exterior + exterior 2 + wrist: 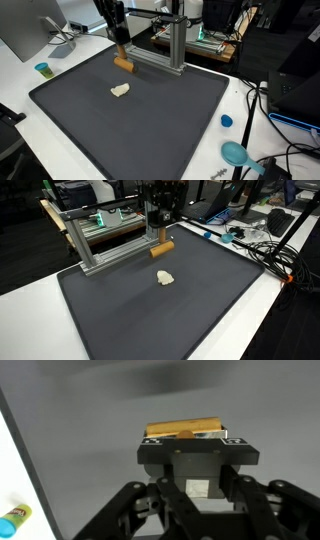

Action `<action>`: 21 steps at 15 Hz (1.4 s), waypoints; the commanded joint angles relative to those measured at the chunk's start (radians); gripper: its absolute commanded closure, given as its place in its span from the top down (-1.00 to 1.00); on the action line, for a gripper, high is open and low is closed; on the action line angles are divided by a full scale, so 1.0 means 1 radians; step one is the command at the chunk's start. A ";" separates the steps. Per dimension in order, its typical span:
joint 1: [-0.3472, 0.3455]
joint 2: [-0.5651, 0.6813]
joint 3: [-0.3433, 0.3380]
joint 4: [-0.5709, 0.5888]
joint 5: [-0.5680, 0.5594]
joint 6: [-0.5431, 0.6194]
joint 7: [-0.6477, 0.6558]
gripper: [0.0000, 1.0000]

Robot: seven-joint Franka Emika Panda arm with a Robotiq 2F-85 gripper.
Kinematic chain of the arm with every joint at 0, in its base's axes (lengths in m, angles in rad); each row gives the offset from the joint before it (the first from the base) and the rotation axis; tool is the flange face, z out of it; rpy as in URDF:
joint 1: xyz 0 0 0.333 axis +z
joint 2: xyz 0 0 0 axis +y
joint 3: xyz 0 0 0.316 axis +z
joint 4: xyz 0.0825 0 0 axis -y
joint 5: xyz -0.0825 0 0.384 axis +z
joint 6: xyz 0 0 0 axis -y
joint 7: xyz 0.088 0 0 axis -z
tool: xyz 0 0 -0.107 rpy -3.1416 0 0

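At the far edge of the dark mat (150,130), close beside the metal frame (172,50), the claw (113,25) was seen holding a wooden roller with a handle (123,64). In both exterior views the roller (163,250) was shown right under the fingertips, held well above the mat. In the wrist view the roller (185,430) was seen lying crosswise just beyond the fingers, filling the span between them, held in their grip. A small pale scrap (120,90) was seen on the mat near the roller, apart from it and nearer the middle. Off the mat, on the white table (30,95), a small yellow-green tub with a blue top (42,69) was seen by one corner. A blue cap (226,121) and a teal scoop (237,153) were seen along the opposite side, well apart from the claw.
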 commanded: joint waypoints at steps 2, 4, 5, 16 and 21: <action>-0.007 -0.052 0.037 0.040 0.011 -0.121 -0.233 -0.56; -0.009 -0.052 0.045 0.049 0.018 -0.114 -0.341 -0.56; -0.010 -0.047 0.048 0.056 0.018 -0.120 -0.394 -0.56; -0.046 -0.033 0.046 0.024 0.093 0.054 -0.814 -0.56; -0.103 0.045 0.039 0.103 0.187 0.005 -1.175 -0.56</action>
